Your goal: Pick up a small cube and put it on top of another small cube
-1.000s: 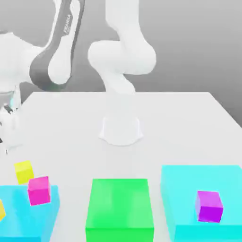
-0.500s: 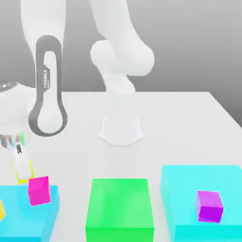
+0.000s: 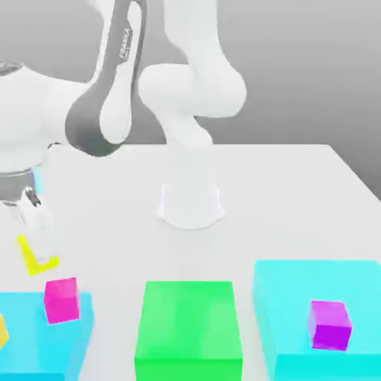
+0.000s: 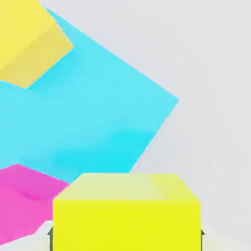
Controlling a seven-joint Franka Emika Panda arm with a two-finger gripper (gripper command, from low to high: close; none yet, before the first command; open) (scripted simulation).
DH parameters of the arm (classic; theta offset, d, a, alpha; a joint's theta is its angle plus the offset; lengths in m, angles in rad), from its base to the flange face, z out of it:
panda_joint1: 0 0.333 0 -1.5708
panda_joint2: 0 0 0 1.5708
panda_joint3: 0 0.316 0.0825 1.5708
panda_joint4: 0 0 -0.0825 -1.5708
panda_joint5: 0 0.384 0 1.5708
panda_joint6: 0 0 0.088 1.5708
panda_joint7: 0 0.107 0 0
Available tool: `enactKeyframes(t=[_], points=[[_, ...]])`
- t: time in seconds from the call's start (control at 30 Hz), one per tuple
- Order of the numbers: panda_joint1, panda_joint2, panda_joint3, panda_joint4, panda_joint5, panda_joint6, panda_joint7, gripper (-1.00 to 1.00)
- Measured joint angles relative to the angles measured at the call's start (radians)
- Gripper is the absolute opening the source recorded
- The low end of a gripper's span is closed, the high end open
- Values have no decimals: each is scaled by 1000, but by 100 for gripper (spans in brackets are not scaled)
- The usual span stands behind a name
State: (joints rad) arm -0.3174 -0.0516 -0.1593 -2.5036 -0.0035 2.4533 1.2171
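Between my closed fingers sits the small yellow cube (image 3: pixel 35 255), so my gripper (image 3: pixel 39 239) is clamped on it above the table (image 3: pixel 283 193) at the exterior view's left. Below and just toward the camera from it, the pink cube (image 3: pixel 61 299) rests on the cyan block (image 3: pixel 45 338). I judge the stacking move runs that way, short and downward.
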Motion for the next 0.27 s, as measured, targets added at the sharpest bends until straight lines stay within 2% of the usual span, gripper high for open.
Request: enactKeyframes(t=[0.13, 0.17, 0.27], points=[[10, 87, 15, 2, 17, 84, 14, -100], [8, 112, 15, -3, 23, 114, 10, 100], [8, 112, 15, -3, 23, 114, 10, 100]])
